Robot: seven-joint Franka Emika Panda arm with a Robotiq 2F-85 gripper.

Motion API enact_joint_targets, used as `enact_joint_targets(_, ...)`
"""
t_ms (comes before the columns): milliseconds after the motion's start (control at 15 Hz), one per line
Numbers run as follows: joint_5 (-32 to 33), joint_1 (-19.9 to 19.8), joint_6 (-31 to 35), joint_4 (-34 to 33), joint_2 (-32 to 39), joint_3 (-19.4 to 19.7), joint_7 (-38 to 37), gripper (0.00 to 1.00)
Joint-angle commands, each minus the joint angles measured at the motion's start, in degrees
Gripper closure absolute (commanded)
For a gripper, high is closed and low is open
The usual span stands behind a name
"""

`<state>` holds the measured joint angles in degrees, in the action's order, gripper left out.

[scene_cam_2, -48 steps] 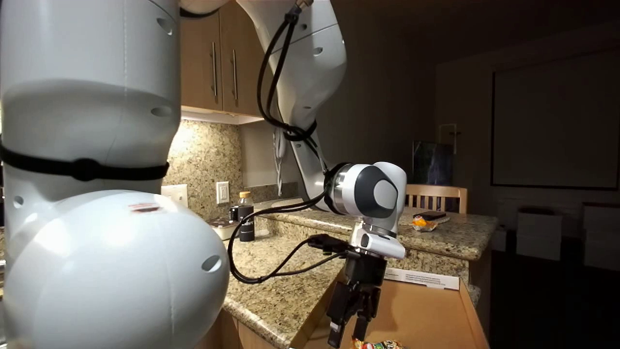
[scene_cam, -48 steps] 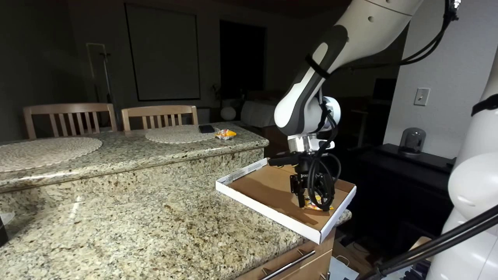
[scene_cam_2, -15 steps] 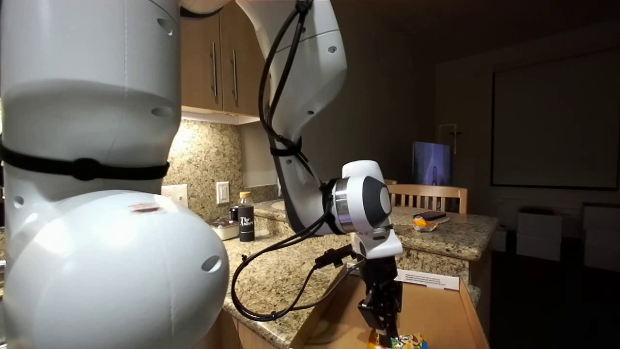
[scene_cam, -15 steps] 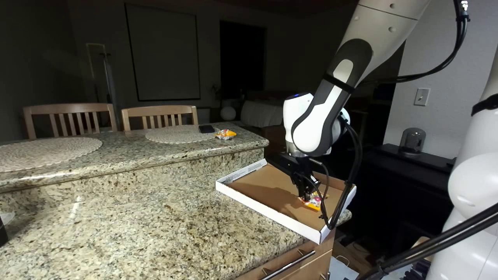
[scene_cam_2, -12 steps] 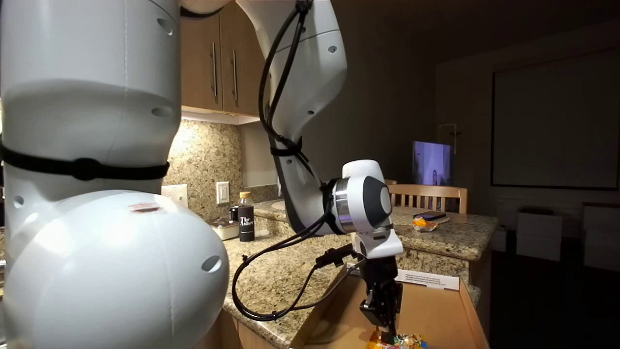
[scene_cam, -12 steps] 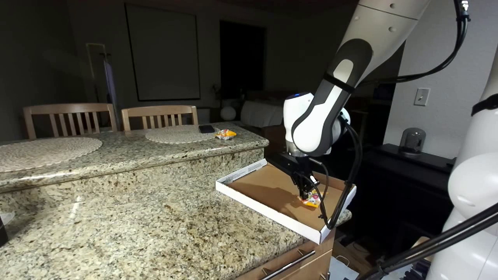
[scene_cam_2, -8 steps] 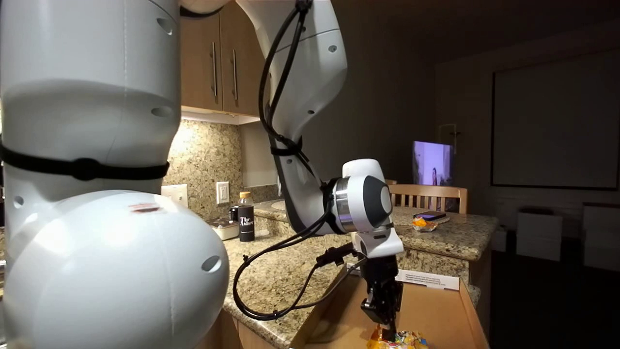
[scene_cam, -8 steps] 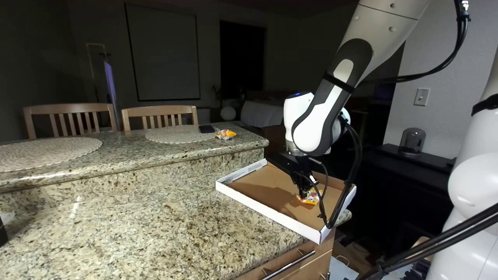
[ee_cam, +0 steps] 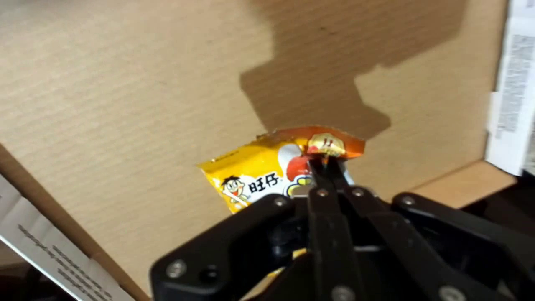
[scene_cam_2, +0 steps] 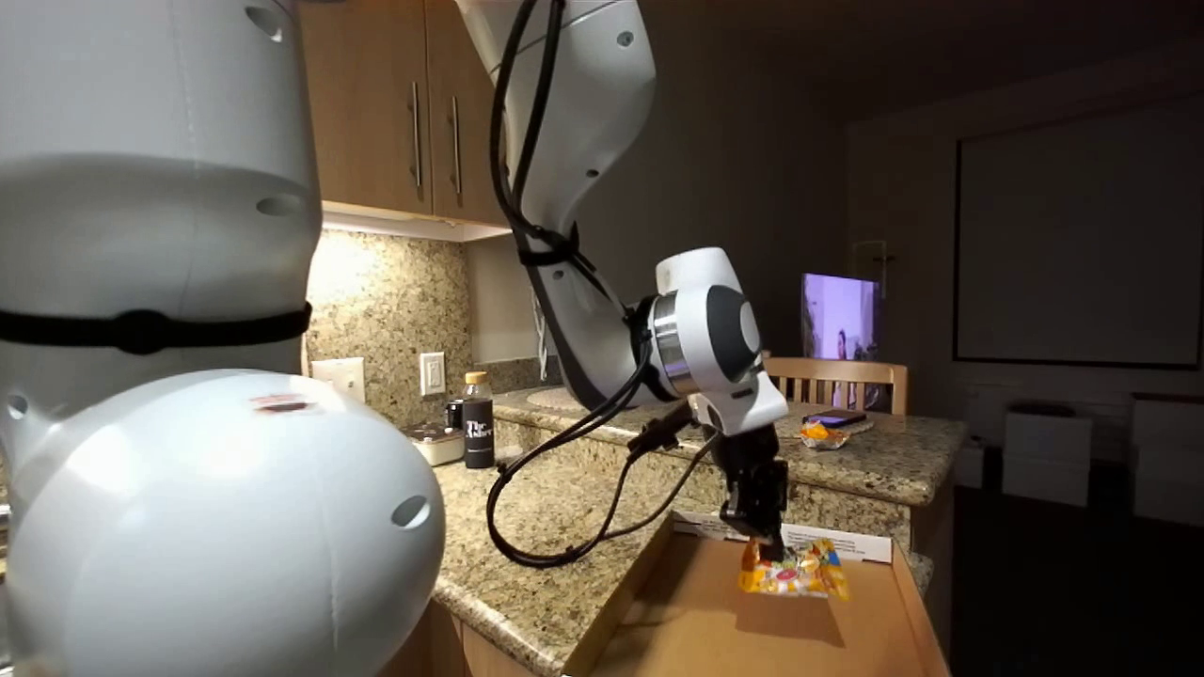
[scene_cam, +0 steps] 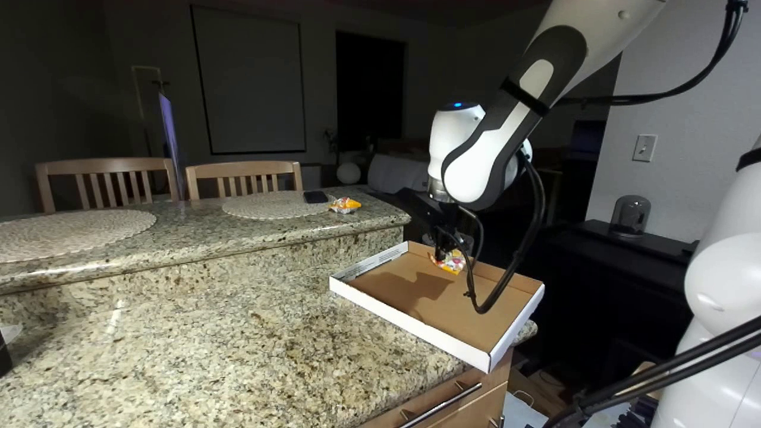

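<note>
i'm working over a speckled beige granite countertop (scene_cam: 208, 356), lower left of an exterior view, with a raised granite ledge (scene_cam: 184, 238) and two slatted wooden chairs (scene_cam: 241, 169) before a dark room. my black two-fingered gripper (ee_cam: 326, 161) pinches a glossy yellow-and-white plastic packet (ee_cam: 259, 173), hanging it above the brown floor of a shallow white-walled cardboard box (scene_cam: 410, 324), its shadow below.

only the wrist view gives me the cartoon face and black characters on the packet. a dark bottle with a tan cap (scene_cam_2: 478, 428), left of centre, shows in an exterior view; a clear glass dome (scene_cam: 630, 215) sits far right in an exterior view. in both exterior views a crumpled orange packet (scene_cam: 345, 205) lies beside a flat black phone (scene_cam: 315, 197) on the ledge.

the box's printed white walls (ee_cam: 512, 83) cut the lower left and right of the wrist view, cardboard spreading between them toward the upper left. its front corner juts past the counter's edge, lower right in an exterior view, over a steel drawer handle (scene_cam: 440, 406). a thick black cable (scene_cam: 484, 307) loops down over the box.
</note>
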<state>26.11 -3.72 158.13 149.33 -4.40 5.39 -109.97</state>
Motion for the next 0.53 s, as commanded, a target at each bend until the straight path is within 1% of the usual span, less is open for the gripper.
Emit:
enact_joint_targets(0,5.3,-1.7,0.8,-3.4,-5.7,-3.8,-1.6,0.98)
enact_joint_targets(67,5.7,-1.7,0.1,-6.2,-6.1,-5.2,-1.1,0.98)
enact_joint_targets(133,7.2,0.1,-0.1,-9.5,-5.7,-4.9,-1.9,0.98)
enact_joint_targets(200,8.4,0.2,-0.1,-13.4,-4.9,-6.3,-2.1,0.98)
enact_joint_targets(333,12.9,-0.3,0.2,-21.6,-2.4,-8.8,-4.3,0.98)
enact_joint_targets(400,16.1,-1.0,-0.4,-25.8,-1.6,-10.1,-7.1,0.98)
enact_joint_targets(467,18.6,-1.2,-0.7,-30.1,-0.6,-11.0,-9.3,0.73)
